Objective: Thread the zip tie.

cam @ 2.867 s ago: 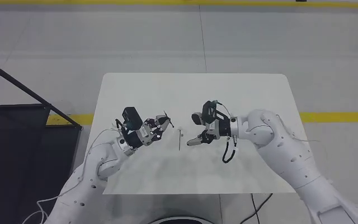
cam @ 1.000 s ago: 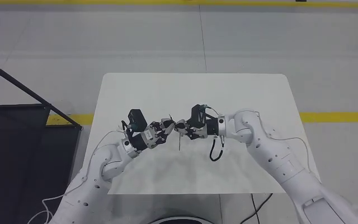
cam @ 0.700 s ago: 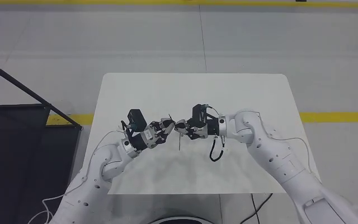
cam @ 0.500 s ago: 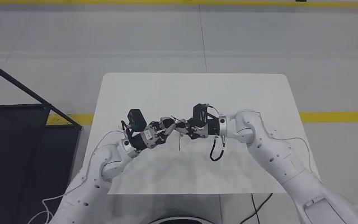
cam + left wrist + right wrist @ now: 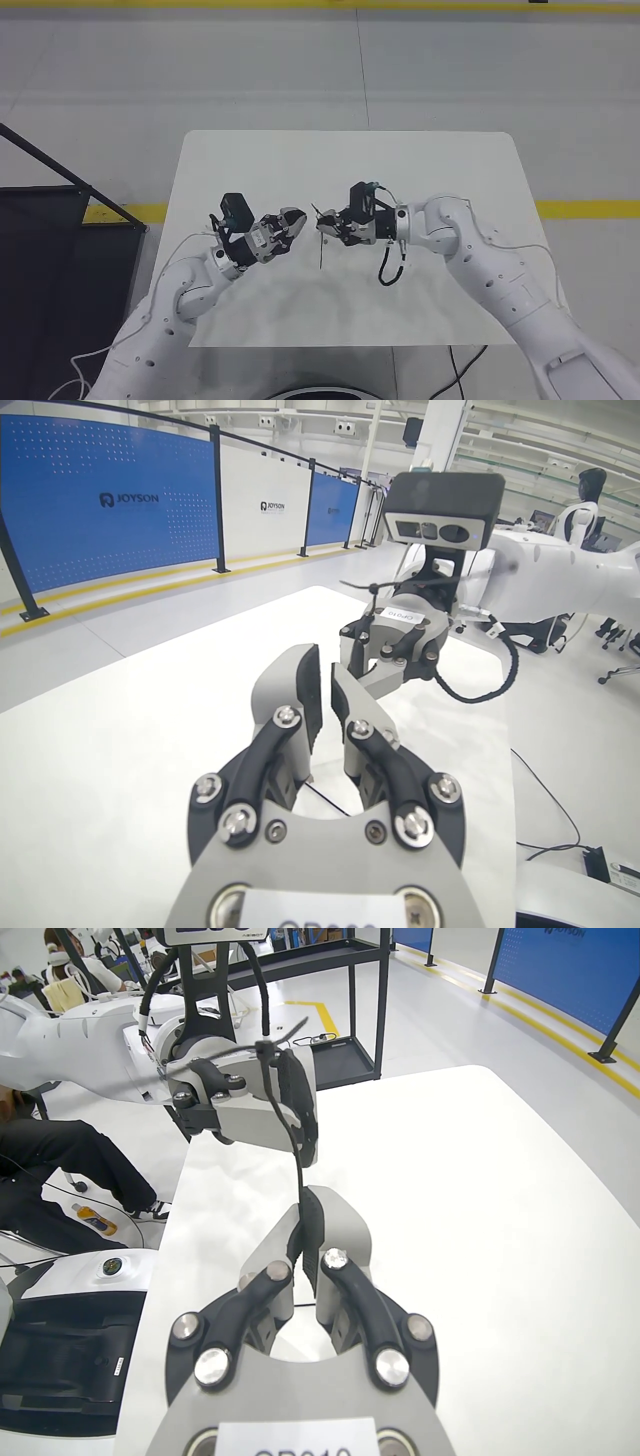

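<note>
Black zip tie (image 5: 299,1173) pinched in closed right hand (image 5: 306,1213); left hand (image 5: 325,667) slightly parted, empty, near it.

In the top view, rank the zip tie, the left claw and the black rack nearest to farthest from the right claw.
1. Zip tie, held by the right claw.
2. Left claw, just opposite.
3. Black rack, on the floor off the table.

The right gripper (image 5: 326,228) pinches the zip tie (image 5: 318,213), its tips just beside the left gripper (image 5: 290,224), over the table (image 5: 450,170).
</note>
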Robot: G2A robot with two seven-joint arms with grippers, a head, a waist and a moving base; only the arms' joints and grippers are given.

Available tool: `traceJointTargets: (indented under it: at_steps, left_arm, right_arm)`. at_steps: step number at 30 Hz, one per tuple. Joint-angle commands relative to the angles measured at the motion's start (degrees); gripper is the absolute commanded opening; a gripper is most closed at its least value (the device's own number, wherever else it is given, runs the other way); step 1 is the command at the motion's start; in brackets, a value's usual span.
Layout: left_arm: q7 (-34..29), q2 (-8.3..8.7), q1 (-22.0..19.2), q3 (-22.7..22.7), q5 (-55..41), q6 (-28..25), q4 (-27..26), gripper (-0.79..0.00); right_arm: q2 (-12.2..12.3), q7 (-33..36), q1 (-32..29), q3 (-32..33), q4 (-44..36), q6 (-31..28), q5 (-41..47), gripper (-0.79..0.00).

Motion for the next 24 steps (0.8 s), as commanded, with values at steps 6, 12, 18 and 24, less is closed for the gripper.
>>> traceJointTargets:
  at_steps: [6, 12, 18, 24]
  left_arm:
    - [-1.99, 0.25, 0.24, -1.45, -7.45, -5.14, 1.37, -0.64]
    - [-11.53, 0.79, -1.27, -1.55, -22.31, -11.89, 4.66, -0.606]
    - [-27.8, 1.99, -4.48, 0.53, -46.53, -15.7, 8.97, -0.446]
    - [-37.73, 2.89, -6.13, 1.38, -58.1, -12.82, 9.96, 0.0]
  right_arm:
    - [0.84, 0.08, 0.42, -0.67, -1.29, 0.0, -1.87, -0.785]
    - [2.02, -0.92, 1.26, -2.32, -2.95, 0.0, -4.83, -0.785]
    - [4.13, -5.27, 2.44, -6.31, -4.66, 0.0, -7.66, -0.785]
    - [6.01, -8.97, 4.46, -11.11, -5.54, 0.0, -10.61, -0.785]
